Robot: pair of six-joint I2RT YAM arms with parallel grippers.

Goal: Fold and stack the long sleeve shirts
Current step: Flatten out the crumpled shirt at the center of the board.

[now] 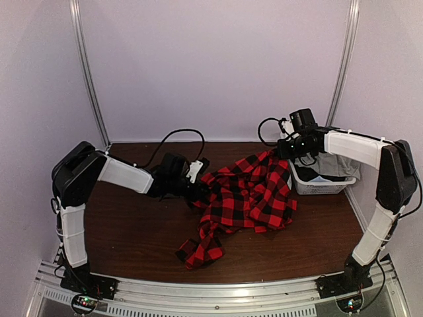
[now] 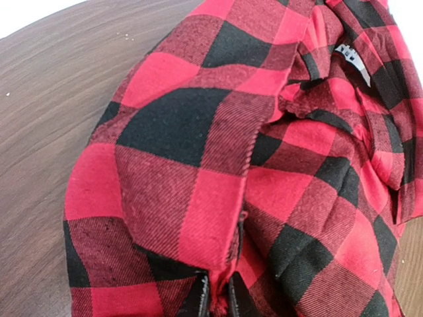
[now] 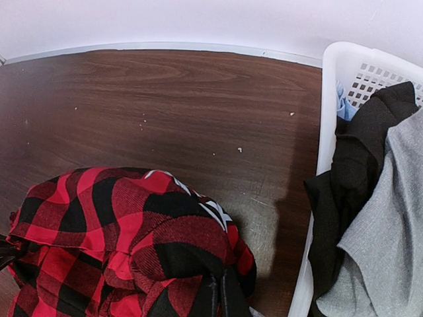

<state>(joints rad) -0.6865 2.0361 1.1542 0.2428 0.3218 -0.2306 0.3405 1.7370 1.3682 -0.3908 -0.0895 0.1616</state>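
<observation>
The shirt [image 1: 248, 198] lies bunched mid-bench [image 1: 132, 231], one end trailing toward the near edge. The left fingers [image 2: 198, 298] meet its left edge and the right fingers [image 3: 232, 297] its far right corner. To its right, at the bench's right side, sits the basket [image 1: 320, 183], with what seem to be several garments [image 3: 377, 218] heaped inside.

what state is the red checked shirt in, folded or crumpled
Crumpled, not folded: the shirt lies in a rumpled heap on the table, creased all over, one sleeve trailing toward the near edge.
</observation>
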